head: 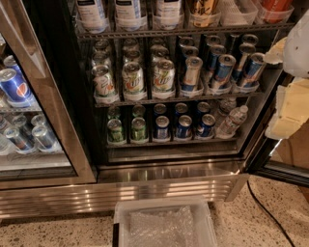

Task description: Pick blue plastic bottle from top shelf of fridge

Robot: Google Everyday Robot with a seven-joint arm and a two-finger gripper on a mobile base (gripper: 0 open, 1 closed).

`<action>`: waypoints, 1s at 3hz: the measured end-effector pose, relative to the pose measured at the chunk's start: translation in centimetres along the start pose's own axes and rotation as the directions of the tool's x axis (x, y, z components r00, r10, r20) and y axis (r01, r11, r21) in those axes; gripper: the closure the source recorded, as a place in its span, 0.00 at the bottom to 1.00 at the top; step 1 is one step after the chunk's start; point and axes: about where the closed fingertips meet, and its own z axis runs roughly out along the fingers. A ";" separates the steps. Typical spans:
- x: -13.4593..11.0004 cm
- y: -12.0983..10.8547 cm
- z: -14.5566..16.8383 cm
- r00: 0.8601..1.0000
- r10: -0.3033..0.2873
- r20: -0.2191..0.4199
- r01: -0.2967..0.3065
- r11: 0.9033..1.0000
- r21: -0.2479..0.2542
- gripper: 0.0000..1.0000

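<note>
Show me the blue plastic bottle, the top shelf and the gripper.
blue plastic bottle (129,12): camera view, on its label.
top shelf (183,31): camera view, on the front rail.
gripper (285,89): camera view, at the right edge of the view, on its cream part.

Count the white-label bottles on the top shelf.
3 bottles, side by side, left on the shelf: left, middle, right. More may hide behind. Gripper hangs at right, lower.

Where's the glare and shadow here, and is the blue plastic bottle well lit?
Camera view: glare streaks on the fridge at its ribbed steel base; the backs of the can shelves sink into shadow; the gripper, at the right edge, reads bright and pale; the blue plastic bottle on the top shelf is evenly lit but cropped by the upper edge.
</note>
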 end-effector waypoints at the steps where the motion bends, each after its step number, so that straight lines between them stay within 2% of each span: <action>1: 0.0 0.0 0.0 1.000 0.000 0.001 0.000 1.000 0.000 0.00; 2: -1.6 -0.6 1.1 0.998 -0.006 0.064 0.006 1.000 0.001 0.00; 3: -5.1 -2.3 1.4 0.987 0.012 0.162 -0.024 0.997 0.074 0.00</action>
